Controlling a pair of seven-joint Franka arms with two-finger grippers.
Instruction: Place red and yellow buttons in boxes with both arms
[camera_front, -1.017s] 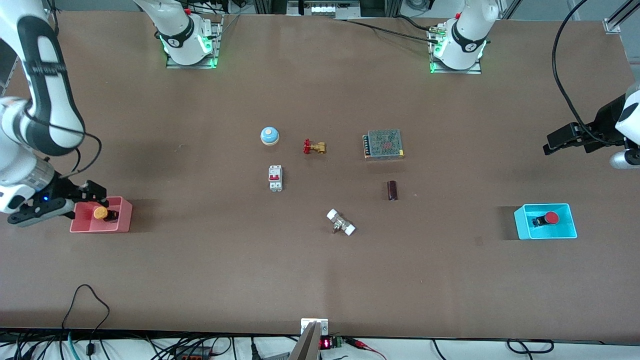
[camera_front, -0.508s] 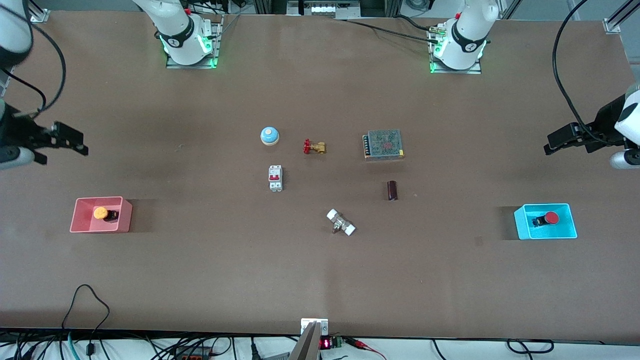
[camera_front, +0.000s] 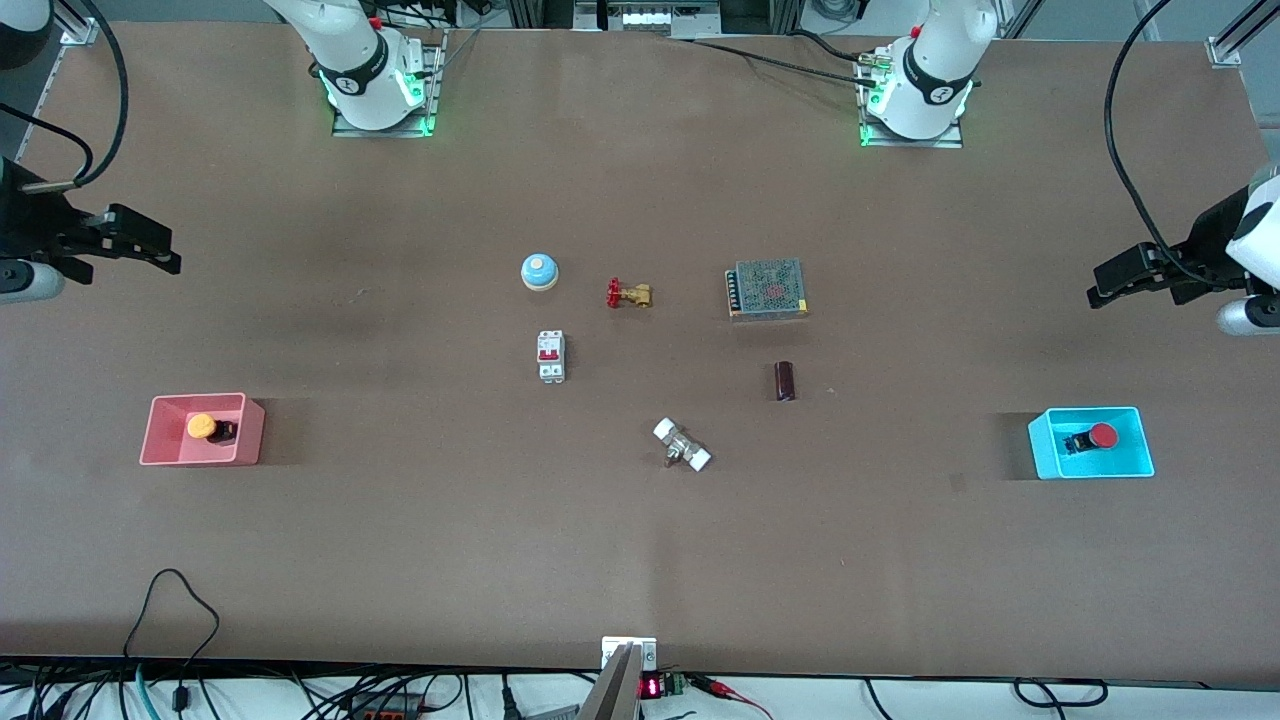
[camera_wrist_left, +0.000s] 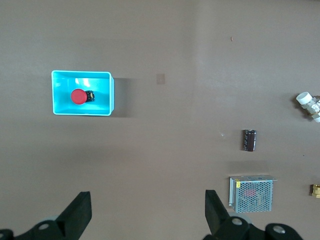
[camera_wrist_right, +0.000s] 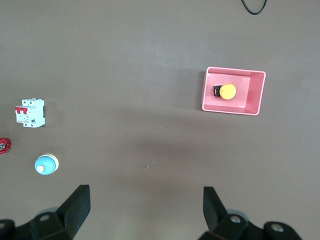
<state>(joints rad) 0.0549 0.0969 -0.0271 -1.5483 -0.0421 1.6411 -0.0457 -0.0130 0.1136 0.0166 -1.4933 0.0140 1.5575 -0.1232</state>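
The yellow button (camera_front: 202, 427) lies in the pink box (camera_front: 160, 450) toward the right arm's end of the table; both show in the right wrist view, button (camera_wrist_right: 227, 91) in box (camera_wrist_right: 256, 95). The red button (camera_front: 1102, 436) lies in the cyan box (camera_front: 1048, 455) toward the left arm's end; both show in the left wrist view, button (camera_wrist_left: 78, 96) in box (camera_wrist_left: 105, 97). My right gripper (camera_front: 165, 257) is open and empty, high over bare table away from the pink box. My left gripper (camera_front: 1098, 290) is open and empty, high over bare table away from the cyan box.
In the middle of the table stand a blue dome bell (camera_front: 539, 271), a brass valve with a red handle (camera_front: 628, 294), a white circuit breaker (camera_front: 551, 356), a metal power supply (camera_front: 767, 289), a dark cylinder (camera_front: 785, 381) and a white-ended fitting (camera_front: 682, 445).
My right gripper has risen from the pink box, leaving the yellow button in it, and drawn back toward its base. The left arm has barely moved.
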